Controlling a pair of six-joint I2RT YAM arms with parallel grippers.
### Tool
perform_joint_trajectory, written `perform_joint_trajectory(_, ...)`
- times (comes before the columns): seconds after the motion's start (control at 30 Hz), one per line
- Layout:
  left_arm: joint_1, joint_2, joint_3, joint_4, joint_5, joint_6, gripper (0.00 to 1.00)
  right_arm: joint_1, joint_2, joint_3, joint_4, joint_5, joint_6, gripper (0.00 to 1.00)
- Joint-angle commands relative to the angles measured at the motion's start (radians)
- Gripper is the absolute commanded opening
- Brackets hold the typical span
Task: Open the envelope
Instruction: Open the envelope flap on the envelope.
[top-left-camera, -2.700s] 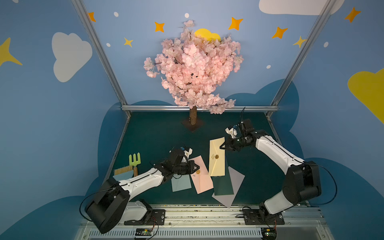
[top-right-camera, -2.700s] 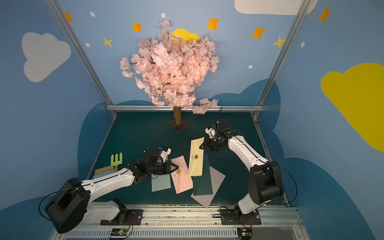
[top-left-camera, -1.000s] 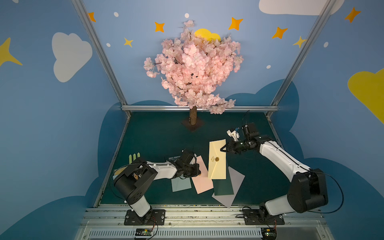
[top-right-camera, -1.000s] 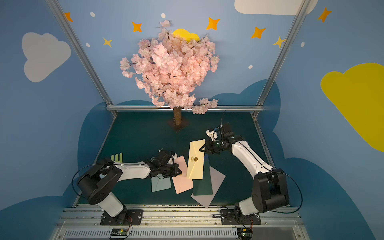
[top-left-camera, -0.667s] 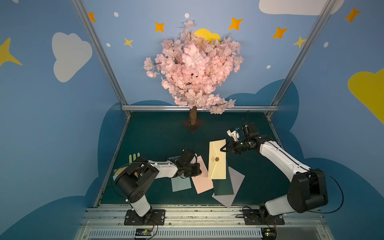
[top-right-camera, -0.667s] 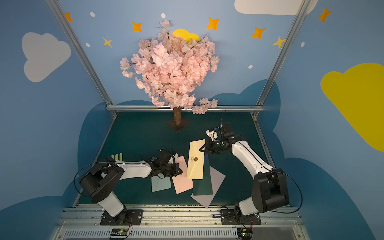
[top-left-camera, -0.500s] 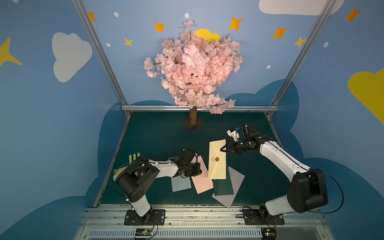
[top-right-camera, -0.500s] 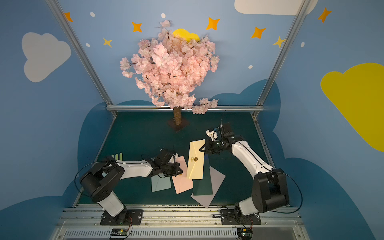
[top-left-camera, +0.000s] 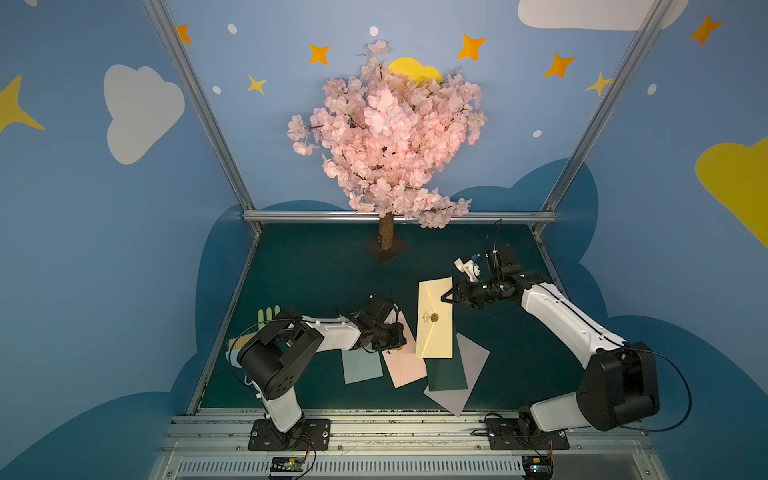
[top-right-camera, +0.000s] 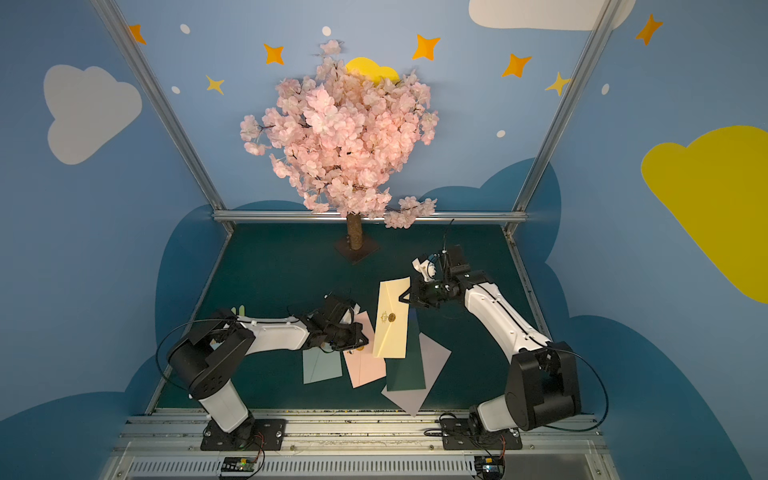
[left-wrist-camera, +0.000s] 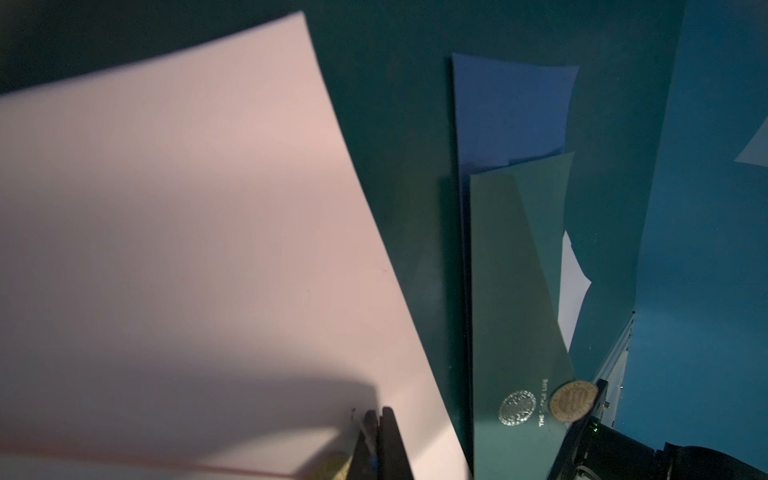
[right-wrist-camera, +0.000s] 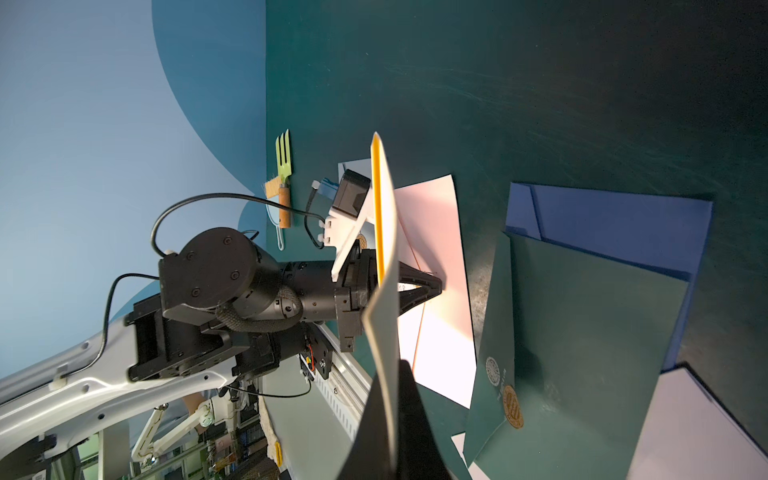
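Note:
My right gripper (top-left-camera: 446, 297) is shut on the far right edge of a cream envelope (top-left-camera: 434, 320) with a gold seal. It holds the envelope lifted and slanting over the pile, as both top views show (top-right-camera: 390, 320). In the right wrist view the cream envelope (right-wrist-camera: 384, 249) stands edge-on between my fingers (right-wrist-camera: 411, 390). My left gripper (top-left-camera: 397, 345) is shut. Its tips rest on a pink envelope (left-wrist-camera: 187, 228) close to that envelope's seal; a pale sliver shows between the fingers (left-wrist-camera: 388, 419), and I cannot tell what it is.
A pale teal envelope (top-left-camera: 361, 365) lies left of the pink one, and a dark green envelope (top-left-camera: 446, 370) lies to its right, on top of a lavender one (top-left-camera: 461, 382). A blossom tree (top-left-camera: 386, 237) stands at the back. A green toy fork (top-left-camera: 268, 313) lies at the left edge.
Since the oldest frames my left arm has folded in closer while its gripper stayed at the pink envelope. The right arm shifted slightly with the cream envelope. Over the last second both arms moved slightly.

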Motion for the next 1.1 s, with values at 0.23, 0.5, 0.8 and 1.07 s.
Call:
perform_joint_trajectory(0.23, 0.01, -0.419, 0.112, -0.399, -0.294, 0.127, 0.12, 0.018, -0.077, 0.009, 0.003, -0.03, 0.016, 0.0)
perform_joint_trajectory(0.5, -0.087, -0.667, 0.105, -0.58, -0.465, 0.193, 0.48, 0.17, -0.083, 0.08, -0.025, 0.103, 0.027, 0.0)
perform_joint_trajectory(0.8, -0.233, -0.806, 0.017, -0.53, -0.632, 0.201, 0.59, 0.325, -0.045, 0.197, -0.069, 0.232, 0.047, 0.0)
perform_joint_trajectory(1.07, -0.36, -0.74, 0.064, -0.492, -0.729, 0.198, 0.58, 0.438, -0.01, 0.283, -0.103, 0.387, 0.052, 0.0)
